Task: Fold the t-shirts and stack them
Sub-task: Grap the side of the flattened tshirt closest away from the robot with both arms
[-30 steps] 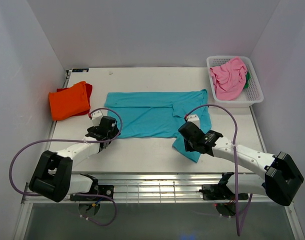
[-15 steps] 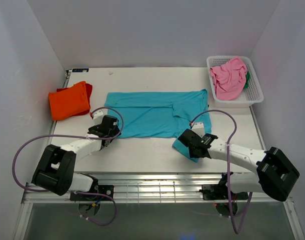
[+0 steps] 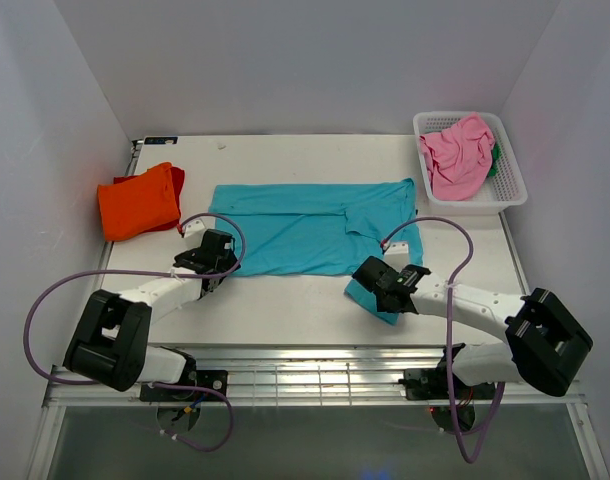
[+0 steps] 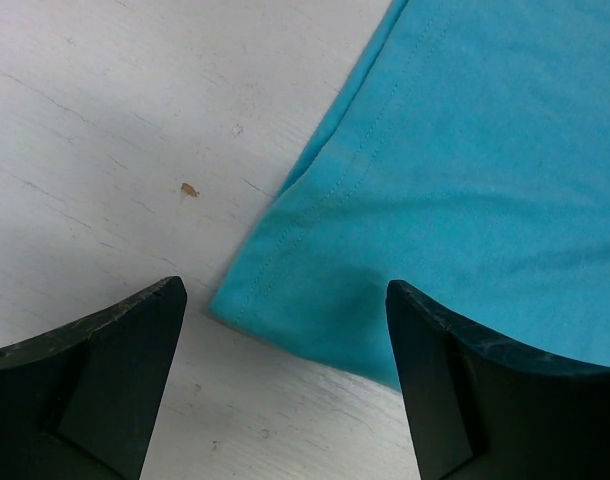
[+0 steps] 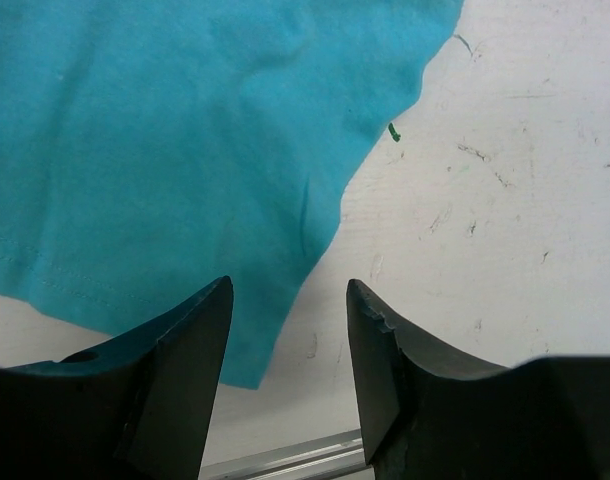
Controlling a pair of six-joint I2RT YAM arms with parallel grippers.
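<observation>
The left pincer (image 4: 285, 325) is standing wide open and holding nothing, its fingers straddling the hemmed near-left corner of the teal t-shirt (image 4: 465, 180) over the surface (image 4: 105, 120). The right pincer (image 5: 290, 330) is also gaping and gripping nothing, hanging over the shirt's near-right flap at its edge. The teal shirt is lying spread flat mid-surface. The orange t-shirt (image 3: 137, 203) is sitting folded at the left, and the pink t-shirt (image 3: 457, 152) is slumping in the white basket (image 3: 513, 192) at the far right.
</observation>
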